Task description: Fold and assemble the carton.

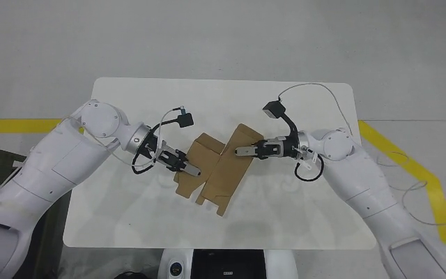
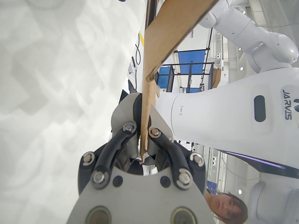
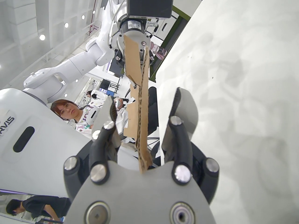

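Two-handed opening step (barely begun, seemingly): gripping flat brown cardboard carton (image 1: pixel 216 174) with left hand (image 1: pixel 187 167), straddling opposite edge, released, with right hand (image 1: pixel 240 150). Next: clamp right, pull walls apart.

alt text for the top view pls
A flattened brown cardboard carton is held over a white table. The left gripper is shut on one edge; the open right gripper straddles the opposite edge.
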Robot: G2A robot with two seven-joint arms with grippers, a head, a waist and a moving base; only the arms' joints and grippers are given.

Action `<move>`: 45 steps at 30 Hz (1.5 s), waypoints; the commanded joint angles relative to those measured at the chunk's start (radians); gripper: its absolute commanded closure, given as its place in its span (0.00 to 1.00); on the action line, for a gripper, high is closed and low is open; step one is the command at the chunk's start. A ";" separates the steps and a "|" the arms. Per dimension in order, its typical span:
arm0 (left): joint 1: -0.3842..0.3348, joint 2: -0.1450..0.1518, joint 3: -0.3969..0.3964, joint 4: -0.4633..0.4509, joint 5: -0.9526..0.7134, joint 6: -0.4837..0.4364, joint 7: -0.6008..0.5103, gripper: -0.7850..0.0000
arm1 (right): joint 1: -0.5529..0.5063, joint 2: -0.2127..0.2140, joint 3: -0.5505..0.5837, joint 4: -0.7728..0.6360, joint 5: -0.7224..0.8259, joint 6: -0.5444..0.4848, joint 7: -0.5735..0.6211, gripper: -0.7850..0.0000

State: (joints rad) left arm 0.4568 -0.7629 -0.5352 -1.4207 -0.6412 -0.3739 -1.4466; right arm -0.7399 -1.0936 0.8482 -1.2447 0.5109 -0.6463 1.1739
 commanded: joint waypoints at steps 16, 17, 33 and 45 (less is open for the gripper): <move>0.000 0.012 -0.031 0.055 -0.042 -0.072 0.072 0.00 | 0.003 0.009 -0.010 0.032 0.050 -0.041 -0.042 1.00; 0.005 0.014 -0.042 0.068 -0.043 -0.098 0.098 0.00 | 0.002 0.008 -0.003 0.045 0.049 -0.057 -0.057 1.00; 0.114 0.023 -0.137 0.043 0.057 -0.166 0.304 0.00 | -0.014 -0.013 0.035 0.042 -0.143 -0.014 -0.365 1.00; 0.198 0.039 -0.234 -0.002 0.036 -0.161 0.360 0.00 | -0.059 -0.012 0.080 0.025 -0.220 0.020 -0.448 1.00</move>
State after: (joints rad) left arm 0.6499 -0.7243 -0.7642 -1.4180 -0.6020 -0.5361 -1.0835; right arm -0.7962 -1.1054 0.9260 -1.2195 0.2933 -0.6284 0.7280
